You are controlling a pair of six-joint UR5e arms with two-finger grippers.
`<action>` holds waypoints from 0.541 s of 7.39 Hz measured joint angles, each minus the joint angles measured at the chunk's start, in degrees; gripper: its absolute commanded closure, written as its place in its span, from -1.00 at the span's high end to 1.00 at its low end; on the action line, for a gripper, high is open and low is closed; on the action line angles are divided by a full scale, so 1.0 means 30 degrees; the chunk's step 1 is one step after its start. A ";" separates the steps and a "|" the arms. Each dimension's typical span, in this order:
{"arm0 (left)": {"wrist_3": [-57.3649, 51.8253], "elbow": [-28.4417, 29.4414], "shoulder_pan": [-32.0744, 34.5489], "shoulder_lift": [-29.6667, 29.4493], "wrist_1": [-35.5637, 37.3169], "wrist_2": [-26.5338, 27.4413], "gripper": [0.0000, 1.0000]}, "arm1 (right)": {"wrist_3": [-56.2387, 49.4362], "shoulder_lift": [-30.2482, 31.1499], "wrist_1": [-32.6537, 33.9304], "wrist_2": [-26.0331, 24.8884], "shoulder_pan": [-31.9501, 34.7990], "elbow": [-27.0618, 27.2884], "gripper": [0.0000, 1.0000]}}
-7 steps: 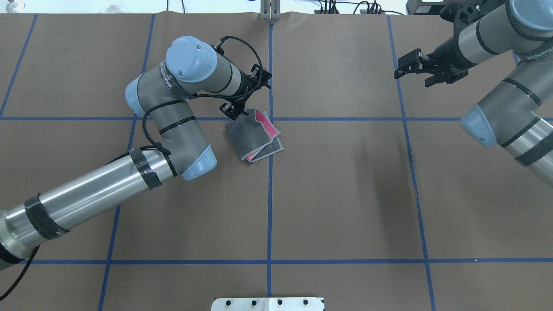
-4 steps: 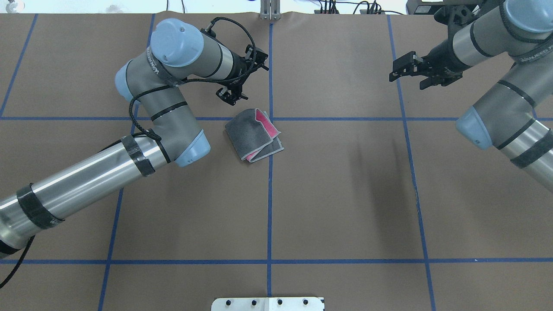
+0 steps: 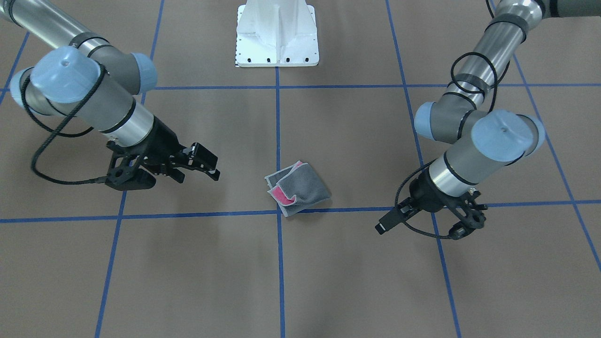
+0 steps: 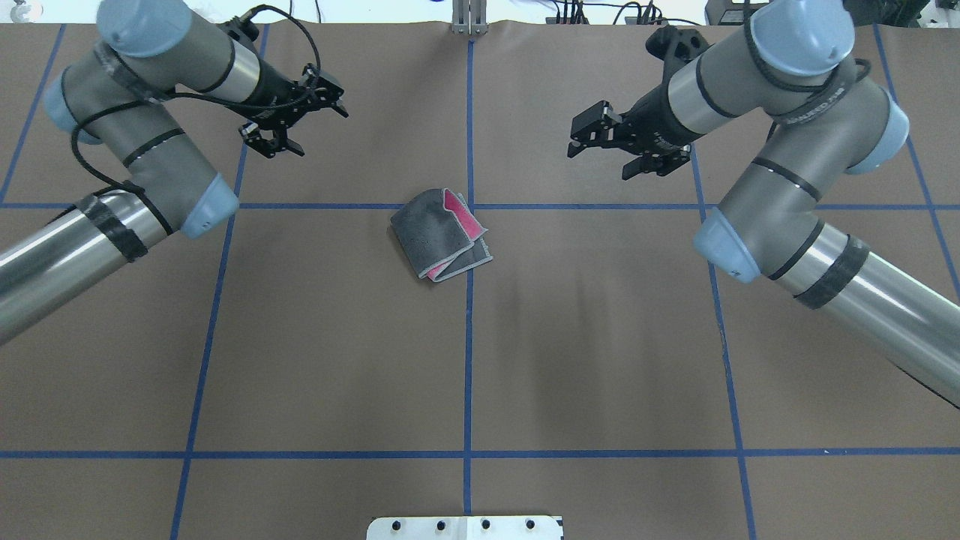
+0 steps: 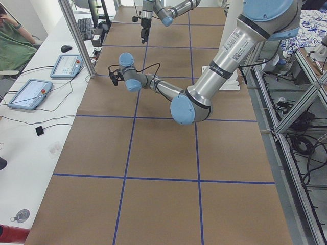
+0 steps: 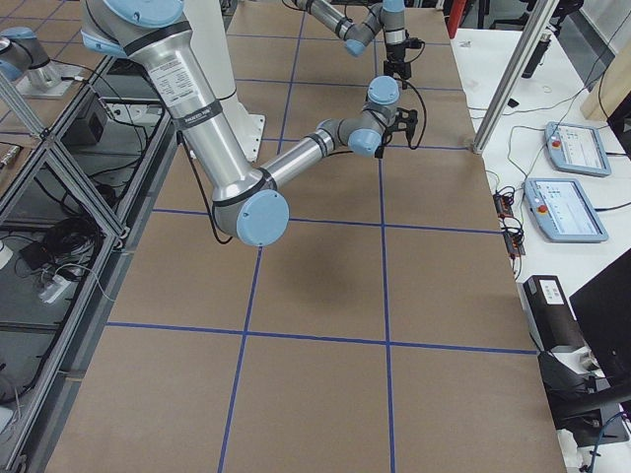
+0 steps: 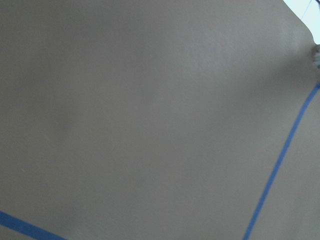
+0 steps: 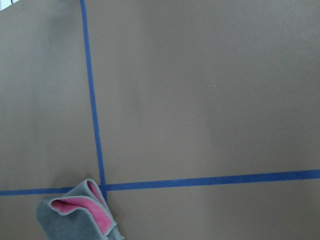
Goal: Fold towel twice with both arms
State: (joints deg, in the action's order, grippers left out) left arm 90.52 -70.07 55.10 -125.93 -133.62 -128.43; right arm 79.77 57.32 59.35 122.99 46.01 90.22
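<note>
Left gripper (image 4: 304,127) has been pulled away since the earlier frame, jaws parted, empty, as on the right gripper (image 4: 600,150); the folded towel (image 4: 439,236), well apart between both jaws, is judged light, limp, best pinched at a corner.

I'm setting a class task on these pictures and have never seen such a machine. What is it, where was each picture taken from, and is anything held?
A robot's left arm and right arm stand at one table covered in brown paper with blue tape lines. The views: above and behind the robot, across the table, each table end, and a camera on each wrist. A folded towel, grey with pink showing, lies mid-table. The left end effector and right end effector, its claws, hang open, apart from the towel, holding nothing.
</note>
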 measured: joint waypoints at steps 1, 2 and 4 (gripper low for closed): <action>-0.0940 -0.0045 0.0497 0.0413 -0.0007 -0.0478 1.00 | 0.0945 -0.0647 0.0093 -0.1435 -0.1127 -0.0056 -0.99; -0.1350 -0.0057 0.0808 0.0595 0.0000 -0.0676 1.00 | 0.1618 -0.1236 0.0163 -0.2499 -0.2080 -0.0149 -1.00; -0.1561 -0.0051 0.1252 0.0684 0.0045 -0.0983 0.99 | 0.1830 -0.2824 0.0181 -0.4435 -0.3762 -0.1453 -1.00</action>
State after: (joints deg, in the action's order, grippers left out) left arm 85.83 -70.22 58.86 -123.88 -133.48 -131.38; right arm 85.26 48.84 59.89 109.68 34.72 85.86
